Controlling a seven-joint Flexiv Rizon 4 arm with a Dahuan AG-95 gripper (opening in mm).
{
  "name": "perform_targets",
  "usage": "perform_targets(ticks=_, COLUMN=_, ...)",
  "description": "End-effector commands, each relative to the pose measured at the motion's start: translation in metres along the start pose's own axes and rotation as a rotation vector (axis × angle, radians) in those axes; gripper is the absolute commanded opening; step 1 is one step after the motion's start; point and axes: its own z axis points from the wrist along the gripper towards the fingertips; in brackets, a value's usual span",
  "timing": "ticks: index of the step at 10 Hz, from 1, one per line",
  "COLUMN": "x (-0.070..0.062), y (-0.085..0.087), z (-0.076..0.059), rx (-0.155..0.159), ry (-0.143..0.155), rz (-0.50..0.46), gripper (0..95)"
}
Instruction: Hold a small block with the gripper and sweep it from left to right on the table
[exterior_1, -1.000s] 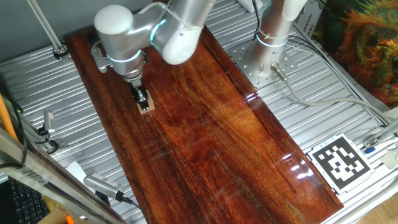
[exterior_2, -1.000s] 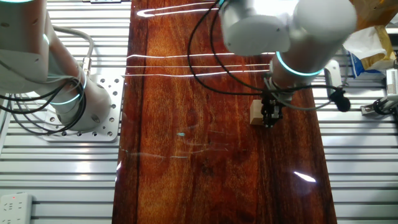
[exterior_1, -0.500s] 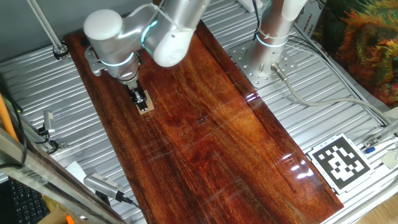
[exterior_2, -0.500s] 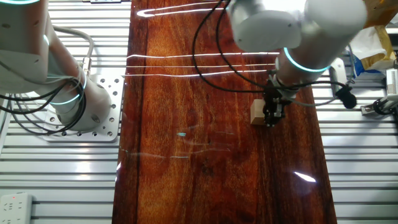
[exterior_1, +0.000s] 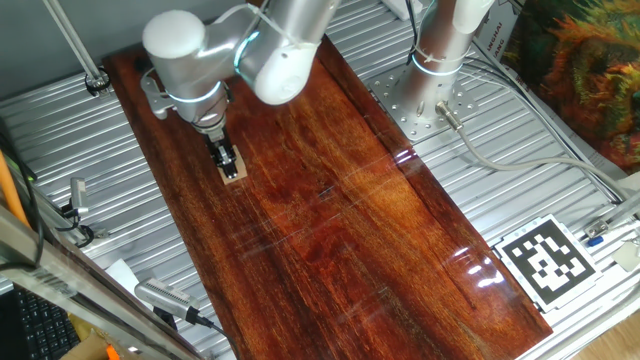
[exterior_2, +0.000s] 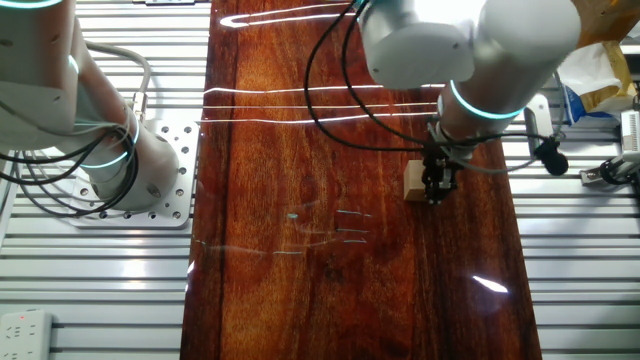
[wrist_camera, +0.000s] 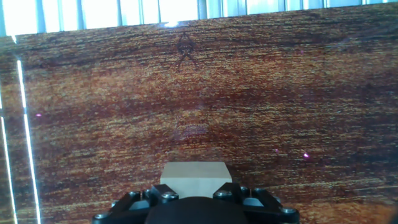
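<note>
Glossy reddish-brown wooden table (exterior_1: 340, 220) under me, my black two-finger jaws (exterior_2: 434, 190) pinching the small tan wooden cube (exterior_2: 412, 184) near its edge.

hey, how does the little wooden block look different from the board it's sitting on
The small block is pale tan and plain; the table is dark reddish-brown with black grain streaks. The block looks matte, while the table is glossy and mirrors the lights. The block is a tiny cube at the gripper; the table is a long flat board. Both appear wooden.
</note>
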Motion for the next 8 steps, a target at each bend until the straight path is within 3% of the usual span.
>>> perform_targets(ticks=1, x=0.0, y=-0.0001, z=0.0146, rx=0.015, ry=0.02, rz=-0.005, gripper=38.0)
perform_targets(ticks=2, x=0.0, y=-0.0001, z=0.0146, rx=0.011, ry=0.013, rz=-0.004, gripper=38.0)
perform_targets(ticks=3, x=0.0, y=0.0, z=0.0144, rx=-0.012, ry=-0.005, rz=0.01, gripper=38.0)
perform_targets(ticks=4, x=0.0, y=0.0, z=0.0144, rx=-0.012, ry=-0.005, rz=0.009, gripper=38.0)
perform_targets(ticks=5, x=0.0001, y=0.0, z=0.0144, rx=0.012, ry=0.003, rz=-0.003, gripper=38.0)
perform_targets(ticks=6, x=0.0004, y=-0.0001, z=0.0144, rx=0.012, ry=0.029, rz=-0.002, gripper=38.0)
perform_targets(ticks=8, x=0.0011, y=-0.0002, z=0.0143, rx=-0.002, ry=0.012, rz=0.002, gripper=38.0)
